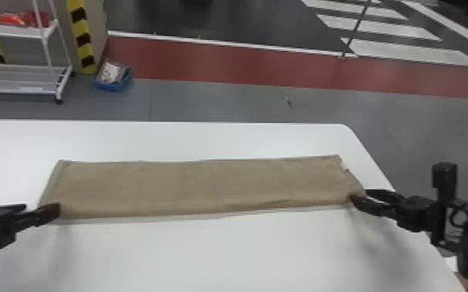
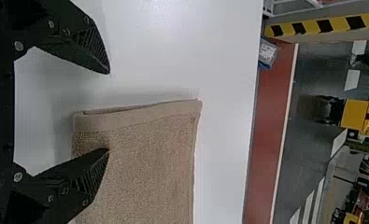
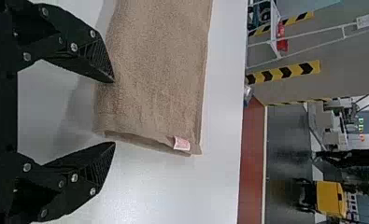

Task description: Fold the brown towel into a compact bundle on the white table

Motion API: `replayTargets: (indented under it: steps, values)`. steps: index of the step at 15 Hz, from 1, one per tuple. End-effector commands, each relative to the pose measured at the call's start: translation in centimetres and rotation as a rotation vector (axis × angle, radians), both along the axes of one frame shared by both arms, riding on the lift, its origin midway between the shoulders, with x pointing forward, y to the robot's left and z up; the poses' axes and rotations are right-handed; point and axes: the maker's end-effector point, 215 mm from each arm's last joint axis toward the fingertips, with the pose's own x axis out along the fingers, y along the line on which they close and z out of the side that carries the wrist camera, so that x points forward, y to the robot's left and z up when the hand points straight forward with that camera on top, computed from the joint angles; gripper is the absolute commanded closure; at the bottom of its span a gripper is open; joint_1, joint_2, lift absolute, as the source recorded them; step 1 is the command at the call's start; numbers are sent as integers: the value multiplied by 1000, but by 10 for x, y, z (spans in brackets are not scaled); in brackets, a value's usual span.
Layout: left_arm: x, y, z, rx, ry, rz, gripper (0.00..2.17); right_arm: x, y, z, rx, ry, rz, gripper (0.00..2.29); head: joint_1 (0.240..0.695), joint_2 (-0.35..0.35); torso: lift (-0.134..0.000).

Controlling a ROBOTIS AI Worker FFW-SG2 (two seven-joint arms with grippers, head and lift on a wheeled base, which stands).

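Brown terry-cloth towel in long folded strip on white tabletop. Left end effector, right end effector at opposite ends, fingers spread apart on both.

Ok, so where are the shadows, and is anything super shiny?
Head view: soft grey shadows on the white table, near the left pincer and right pincer; left wrist view: a faint shadow along one edge of the brown towel, and a bright gleam on the table away from it; right wrist view: a grey shadow on the table beside the towel.
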Motion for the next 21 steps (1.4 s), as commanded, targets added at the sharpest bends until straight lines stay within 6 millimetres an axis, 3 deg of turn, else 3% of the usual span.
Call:
replayTargets:
  steps: [1,3,4,8,12,16,21]
  values:
    - [-8,-3,-4,-4,36,-11,910,0,2,0,0,0,5,677,695,-223,-124]
    - [-8,-2,-2,-3,31,-10,1622,1,3,2,2,-4,10,937,695,-227,-124]
    - [-9,-1,0,-1,28,-9,1831,2,4,4,1,-6,12,940,695,-226,-124]
    - [-10,-1,4,4,20,-9,1838,-1,4,6,15,-3,11,1025,695,-223,-124]
    - [-28,11,4,26,45,7,1838,-11,17,13,36,6,23,1025,695,-220,-124]
    - [-40,22,8,38,49,22,1838,-26,17,21,44,5,19,1025,695,-199,-124]
    - [-54,23,-1,36,78,23,1835,-45,17,18,52,6,22,1025,695,-200,-124]
